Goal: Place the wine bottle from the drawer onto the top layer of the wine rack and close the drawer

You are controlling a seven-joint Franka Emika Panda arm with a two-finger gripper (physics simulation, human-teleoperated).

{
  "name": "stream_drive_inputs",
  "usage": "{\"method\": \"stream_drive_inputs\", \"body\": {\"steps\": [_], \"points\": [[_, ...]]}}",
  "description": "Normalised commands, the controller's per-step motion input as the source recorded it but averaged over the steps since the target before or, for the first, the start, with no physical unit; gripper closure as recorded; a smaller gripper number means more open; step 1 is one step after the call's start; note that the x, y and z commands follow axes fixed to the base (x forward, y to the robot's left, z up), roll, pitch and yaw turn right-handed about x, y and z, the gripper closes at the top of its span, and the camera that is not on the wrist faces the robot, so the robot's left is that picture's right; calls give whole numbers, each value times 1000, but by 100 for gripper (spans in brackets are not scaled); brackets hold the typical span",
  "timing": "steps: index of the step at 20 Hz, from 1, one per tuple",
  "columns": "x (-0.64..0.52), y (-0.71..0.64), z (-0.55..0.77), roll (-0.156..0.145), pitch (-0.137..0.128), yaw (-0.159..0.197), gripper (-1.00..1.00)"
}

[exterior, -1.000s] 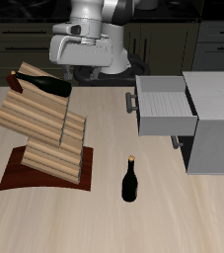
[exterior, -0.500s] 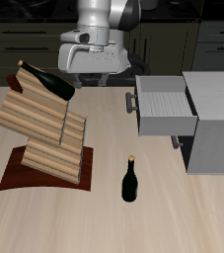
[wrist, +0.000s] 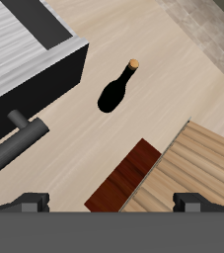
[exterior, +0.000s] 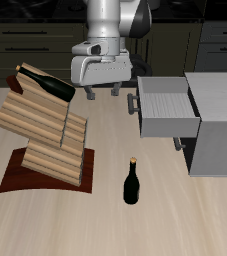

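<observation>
slim near-black glass wine bottle lies on top layer of light slatted wine rack, gripper empty with fingers apart, grey metal drawer not yet closed.

A dark bottle stands between the drawer and the wine rack.

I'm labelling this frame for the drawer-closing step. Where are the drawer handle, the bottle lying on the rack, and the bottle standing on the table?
drawer handle [exterior: 133, 104], exterior view, middle of the dark bar
bottle on the rack [exterior: 47, 84], exterior view, its dark body
standing bottle [exterior: 132, 184], exterior view, its body below the neck
</observation>
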Motion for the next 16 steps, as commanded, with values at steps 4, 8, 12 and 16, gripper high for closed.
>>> {"method": "stream_drive_inputs", "body": {"steps": [4,8,12,16], "points": [[31,141,-201,40,21,-8,-100],[18,113,-147,29,12,4,-100],[-17,291,-178,59,21,-2,-100],[15,357,-122,65,1,19,-100]]}}
